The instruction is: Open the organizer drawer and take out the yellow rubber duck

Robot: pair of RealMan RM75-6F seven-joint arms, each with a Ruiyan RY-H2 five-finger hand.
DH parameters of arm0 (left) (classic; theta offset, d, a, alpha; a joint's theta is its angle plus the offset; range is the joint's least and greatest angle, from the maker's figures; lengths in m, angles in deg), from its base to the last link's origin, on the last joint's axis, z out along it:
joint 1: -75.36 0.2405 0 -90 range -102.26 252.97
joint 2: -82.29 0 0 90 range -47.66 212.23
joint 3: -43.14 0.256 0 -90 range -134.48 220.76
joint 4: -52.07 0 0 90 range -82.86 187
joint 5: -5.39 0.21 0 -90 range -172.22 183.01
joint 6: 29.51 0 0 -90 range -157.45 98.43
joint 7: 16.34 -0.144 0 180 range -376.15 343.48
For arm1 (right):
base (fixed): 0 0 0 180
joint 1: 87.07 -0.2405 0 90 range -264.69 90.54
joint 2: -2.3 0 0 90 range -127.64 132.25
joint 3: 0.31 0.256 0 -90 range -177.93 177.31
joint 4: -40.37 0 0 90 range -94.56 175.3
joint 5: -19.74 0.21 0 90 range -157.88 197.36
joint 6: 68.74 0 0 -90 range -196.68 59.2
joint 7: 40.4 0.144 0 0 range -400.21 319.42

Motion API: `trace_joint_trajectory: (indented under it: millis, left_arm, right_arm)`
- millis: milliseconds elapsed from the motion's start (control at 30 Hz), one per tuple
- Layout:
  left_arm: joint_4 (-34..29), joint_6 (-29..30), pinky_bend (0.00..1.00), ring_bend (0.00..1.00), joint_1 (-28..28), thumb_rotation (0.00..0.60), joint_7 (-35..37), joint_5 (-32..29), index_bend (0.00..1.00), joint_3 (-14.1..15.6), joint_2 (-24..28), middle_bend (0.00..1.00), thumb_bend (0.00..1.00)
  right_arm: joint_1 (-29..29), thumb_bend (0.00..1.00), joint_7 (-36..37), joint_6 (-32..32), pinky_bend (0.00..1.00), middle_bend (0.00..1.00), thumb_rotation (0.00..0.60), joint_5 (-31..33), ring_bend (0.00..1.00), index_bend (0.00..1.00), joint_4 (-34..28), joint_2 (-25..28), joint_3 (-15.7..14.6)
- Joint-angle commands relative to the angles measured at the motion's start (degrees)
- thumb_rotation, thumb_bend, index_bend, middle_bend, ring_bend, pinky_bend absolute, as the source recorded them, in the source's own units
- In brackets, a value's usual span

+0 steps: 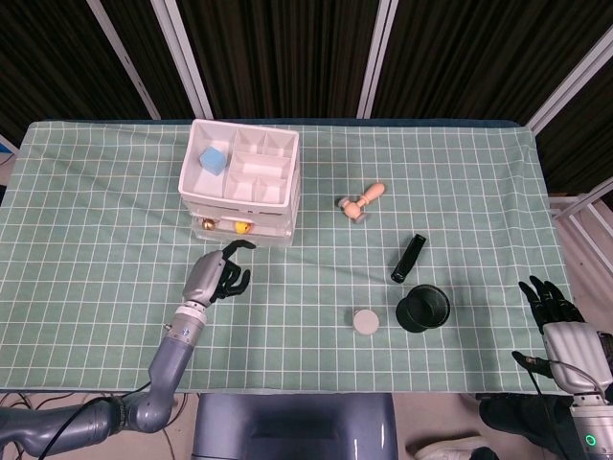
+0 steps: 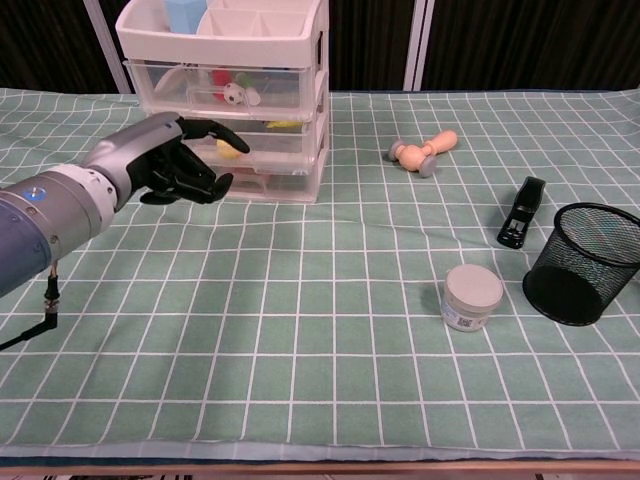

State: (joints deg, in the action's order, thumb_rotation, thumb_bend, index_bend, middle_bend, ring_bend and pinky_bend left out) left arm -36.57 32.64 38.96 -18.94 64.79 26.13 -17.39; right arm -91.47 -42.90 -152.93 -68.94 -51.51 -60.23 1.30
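Note:
The white organizer stands at the back left of the table, with clear drawers under a top tray. Inside a lower drawer, behind its clear front, lies the yellow rubber duck. The duck's drawer sits partly out from the frame. My left hand hovers just in front of the organizer, a short gap away. Its fingers are half curled and apart and hold nothing. My right hand hangs beyond the table's front right corner, fingers spread and empty.
A blue cube lies in the top tray. A wooden peg toy, a black stapler, a black mesh cup and a small white jar occupy the right half.

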Motion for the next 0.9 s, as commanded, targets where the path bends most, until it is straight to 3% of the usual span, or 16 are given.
trace_joint_trajectory:
  millis: [33, 267, 500, 900]
  left_arm:
    - [0.4, 2.0, 1.00, 0.98, -1.3, 0.600, -3.4, 2.5, 0.28, -0.3, 0.1, 0.96, 0.48]
    - [1.7, 1.9, 1.00, 0.99, -4.0, 0.600, -11.4, -1.4, 0.28, -2.8, 0.0, 0.97, 0.48]
    - [2.4, -0.4, 1.00, 1.00, -6.6, 0.600, -19.9, -9.6, 0.31, -4.0, 0.7, 0.98, 0.48]
    - [0.3, 0.1, 1.00, 1.00, -7.4, 0.600, -24.4, -16.8, 0.41, -3.3, 1.8, 0.99, 0.48]
  right_arm:
    - [0.0, 0.07, 0.0, 0.0, 0.23, 0.00, 0.600, 0.0, 0.00, 0.00, 0.0, 0.0, 0.0]
    - [0.0, 0.07, 0.2, 0.3, 0.23, 0.00, 0.600, 0.3, 0.00, 0.00, -0.2, 0.1, 0.0]
    - [0.0, 0.07, 0.3, 0.5, 0.23, 0.00, 0.600, 0.5, 0.00, 0.00, -0.4, 0.2, 0.0]
    - [0.0, 0.07, 0.5, 0.6, 0.23, 0.00, 0.600, 0.7, 0.00, 0.00, -0.7, 0.3, 0.0]
